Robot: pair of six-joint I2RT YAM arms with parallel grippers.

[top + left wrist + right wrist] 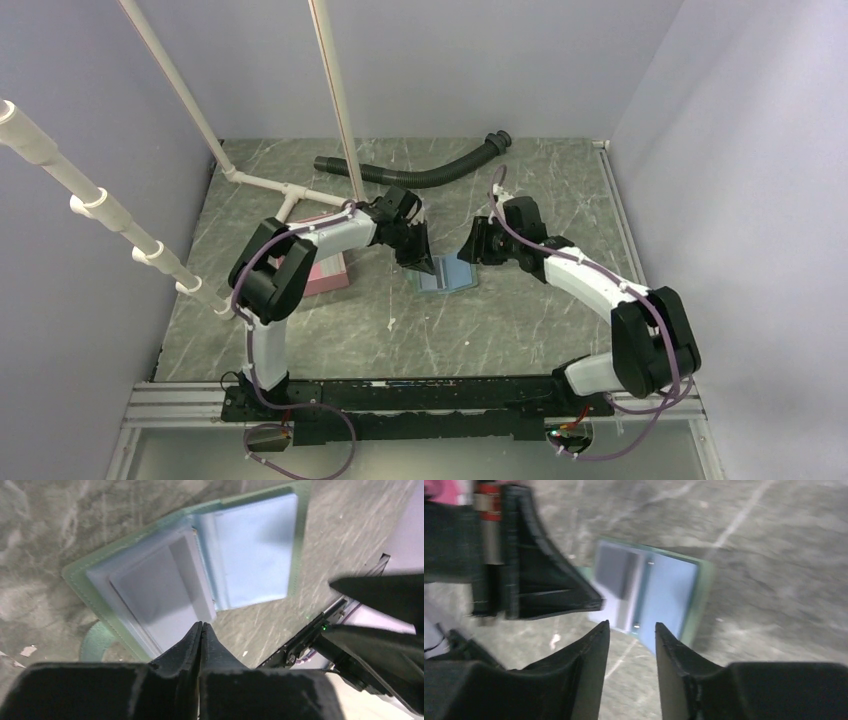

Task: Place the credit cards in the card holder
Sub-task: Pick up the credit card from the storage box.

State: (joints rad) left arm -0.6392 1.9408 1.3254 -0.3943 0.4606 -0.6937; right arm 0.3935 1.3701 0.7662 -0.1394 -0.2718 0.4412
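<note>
A: Nearest to the arms, where does the card holder (pixel 447 277) lie?

B: It lies open and flat on the table (pixel 480 340), about in the middle. Both grippers are just over its far edge. The inside is light blue and the border is green.

A: And the cards?

B: On one half of the holder I see a grey-blue rectangle (pixel 155 592). It may be a credit card sitting in the pocket, or only the pocket itself; I cannot tell. No other card is in view.

A: How do the grippers stand?

B: The left gripper (pixel 200 630) has its jaws pressed together, with the tips at the holder's edge. I see nothing between them, but a thin flap or card would be hard to see there. The right gripper (pixel 631 632) has its jaws apart and empty, and it points at the holder from the other side.

A: What could go wrong?

B: I think the holder is light and loose on a smooth surface. If the closed left tips push sideways, it may slide away or fold shut. If that rectangle is a card only partly in, a drag could pull it out. The two grippers are also very near each other, so a careless move may knock them together.

A: Anything farther away?

B: The pink box (pixel 328 272) is beside the left arm, and a black hose (pixel 420 176) lies at the far side. Both are well apart from the holder, so I expect no trouble there.
</note>
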